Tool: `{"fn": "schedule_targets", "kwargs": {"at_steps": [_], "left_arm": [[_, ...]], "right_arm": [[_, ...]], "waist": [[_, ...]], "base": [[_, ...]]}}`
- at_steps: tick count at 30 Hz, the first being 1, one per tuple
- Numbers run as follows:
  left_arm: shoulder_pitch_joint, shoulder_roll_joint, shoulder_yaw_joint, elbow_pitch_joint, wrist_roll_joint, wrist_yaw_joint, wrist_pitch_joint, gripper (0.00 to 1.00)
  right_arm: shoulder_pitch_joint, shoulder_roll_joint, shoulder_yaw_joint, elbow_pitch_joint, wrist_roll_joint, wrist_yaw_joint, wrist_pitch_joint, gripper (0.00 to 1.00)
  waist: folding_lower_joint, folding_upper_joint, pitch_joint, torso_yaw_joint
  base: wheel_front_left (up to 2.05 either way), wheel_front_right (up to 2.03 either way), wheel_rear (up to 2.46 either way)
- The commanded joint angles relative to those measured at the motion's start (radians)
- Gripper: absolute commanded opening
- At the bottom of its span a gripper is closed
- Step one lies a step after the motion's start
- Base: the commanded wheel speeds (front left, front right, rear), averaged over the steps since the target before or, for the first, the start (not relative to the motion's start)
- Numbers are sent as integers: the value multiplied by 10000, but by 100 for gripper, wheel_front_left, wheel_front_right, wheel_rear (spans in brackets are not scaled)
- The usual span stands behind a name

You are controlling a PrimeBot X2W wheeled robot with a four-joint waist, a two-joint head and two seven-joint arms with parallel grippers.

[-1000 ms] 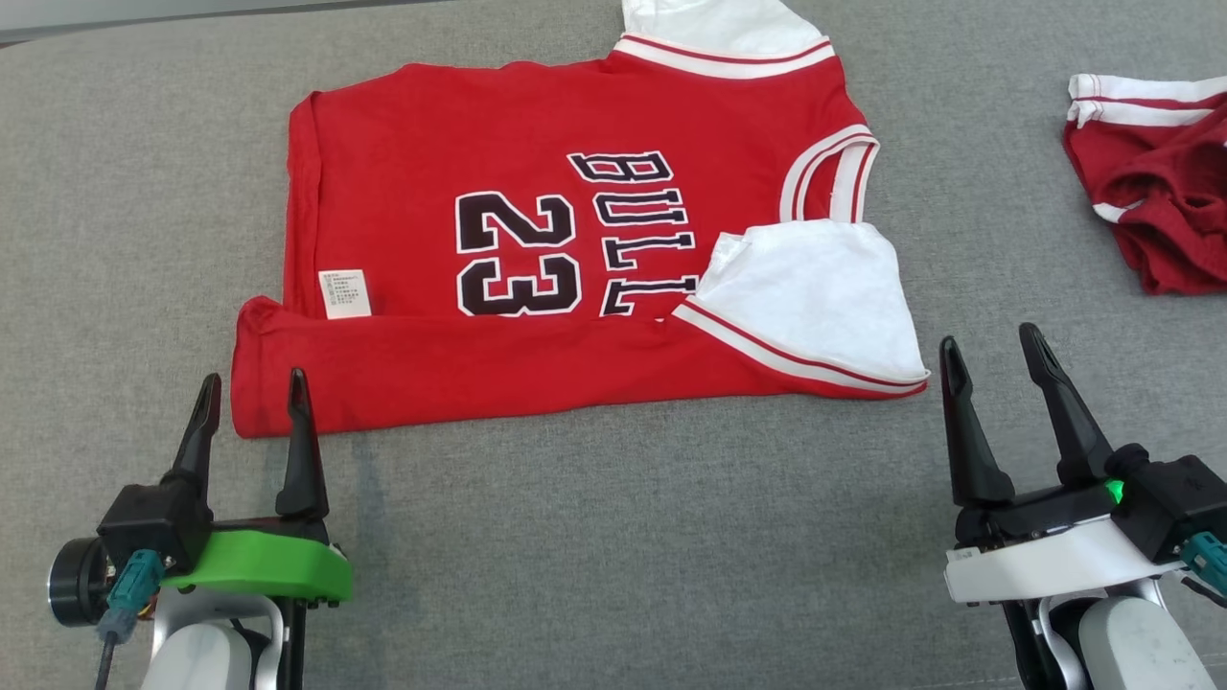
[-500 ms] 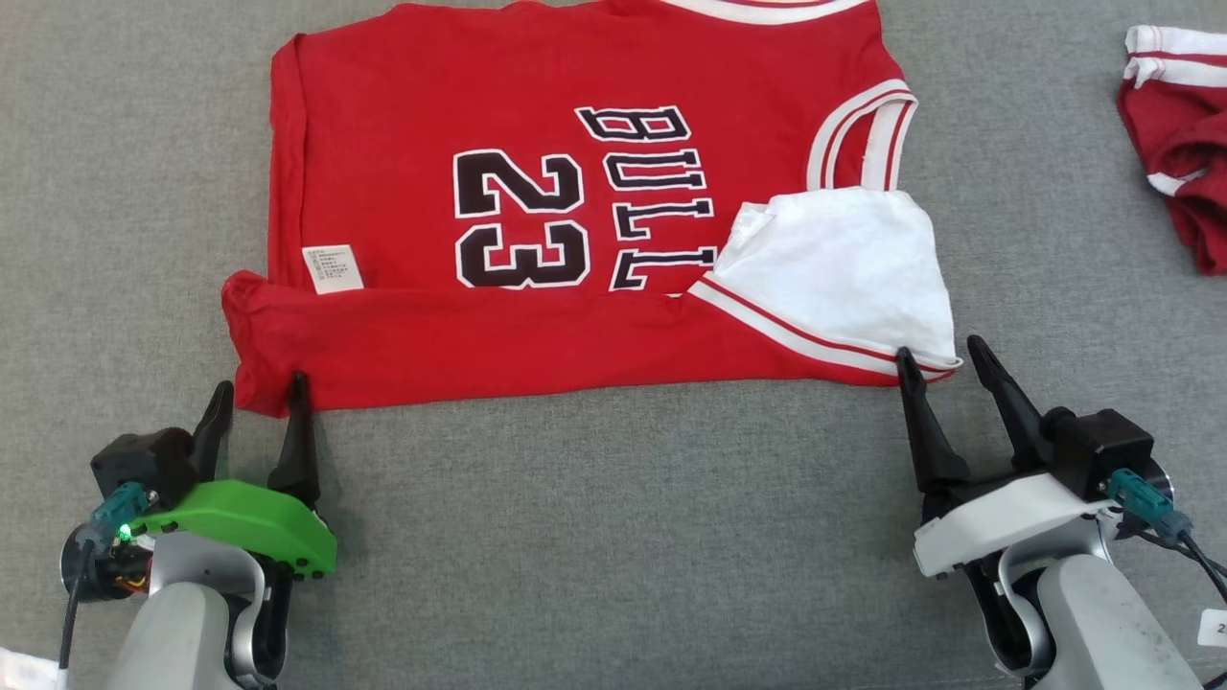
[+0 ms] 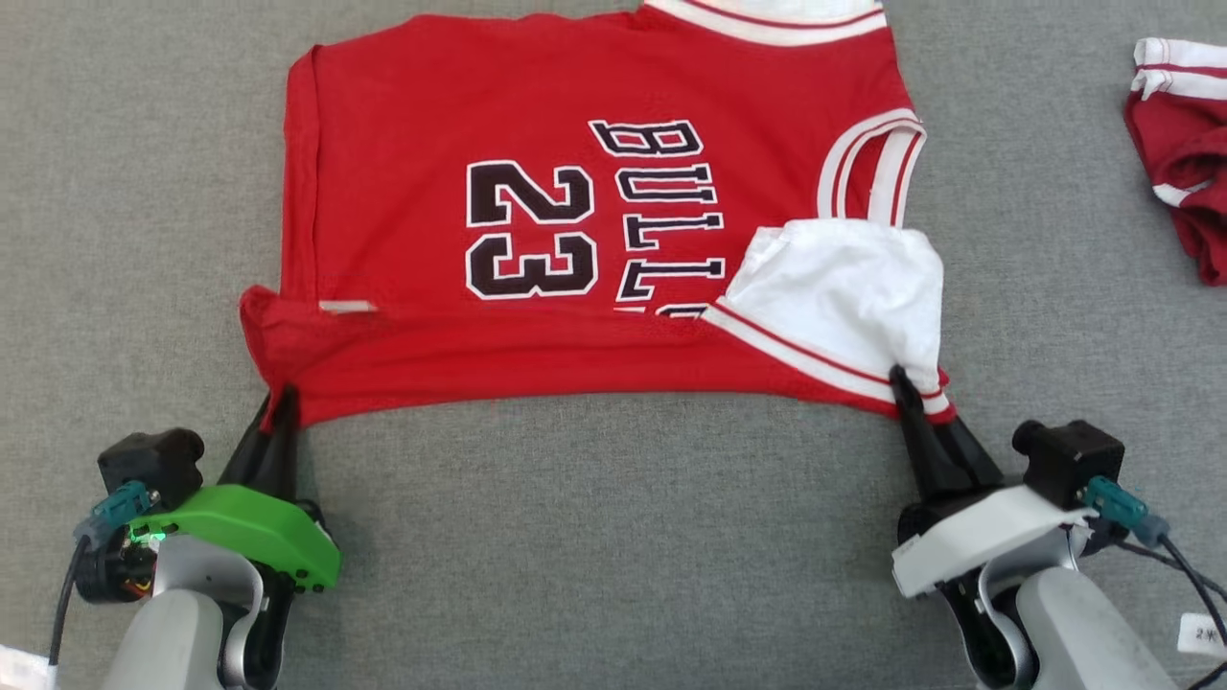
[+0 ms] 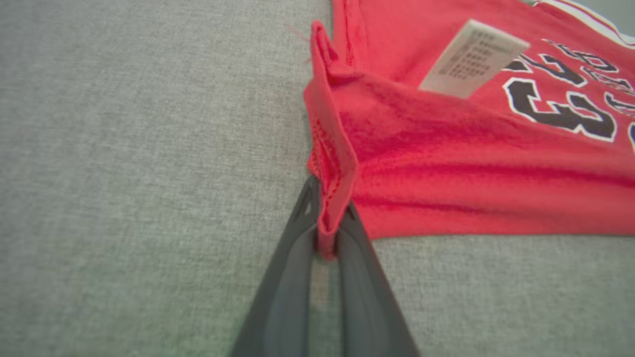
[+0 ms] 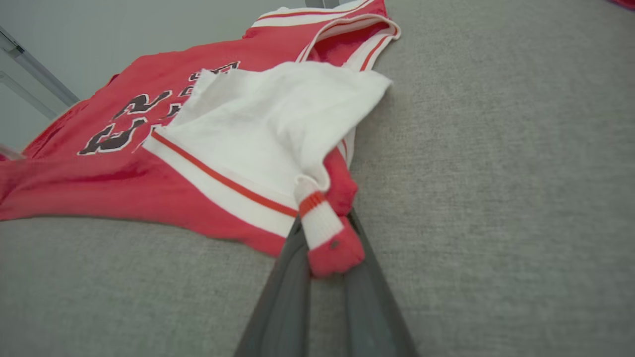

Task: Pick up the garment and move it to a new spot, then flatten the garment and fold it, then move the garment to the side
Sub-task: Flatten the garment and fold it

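The garment [image 3: 537, 125] is a red jersey with black "BULLS 23" lettering and white sleeves, spread on the grey surface with its near edge folded over. My left gripper [image 3: 280, 401] is shut on the garment's near left corner; in the left wrist view the red hem [image 4: 330, 198] is pinched between the dark fingers [image 4: 292, 277]. My right gripper [image 3: 909, 391] is shut on the near right corner, where the white sleeve [image 3: 844, 287] meets the red trim; the right wrist view shows that bunched corner [image 5: 330, 238] clamped between the fingers [image 5: 287, 292].
A second red and white garment [image 3: 1184, 163] lies crumpled at the right edge. A white care label [image 4: 471, 59] stands up from the jersey near the left corner. Grey fabric surface [image 3: 613, 537] stretches all round.
Both grippers came down onto the jersey's near corners and closed on them. The near fold has lifted slightly, tipping the label up. The head camera shifted a little.
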Motion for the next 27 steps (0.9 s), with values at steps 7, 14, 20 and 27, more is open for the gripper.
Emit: {"fn": "schedule_targets", "kwargs": {"at_steps": [7, 14, 20, 27], "left_arm": [[2033, 530, 225, -1064, -321, 469, 1012, 0], [3584, 613, 130, -2328, -648, 811, 2093, 0], [3539, 251, 107, -2974, -240, 1167, 1254, 100], [3117, 10, -73, -3989, 795, 1784, -175, 100]], "right_arm": [[2266, 105, 24, -1171, 183, -17, 339, 0], [3670, 242, -229, -1762, 114, -17, 790, 20], [3282, 191, -680, -2380, -672, -12, 506, 100], [2491, 171, -1182, -3817, -1282, -12, 406, 100]], "waist": [[0, 0, -1180, -266], [0, 0, -1611, -317], [0, 0, -1711, -323], [0, 0, -1901, -422]], "base": [[0, 0, 0], [0, 0, 0], [0, 0, 0], [0, 0, 0]]}}
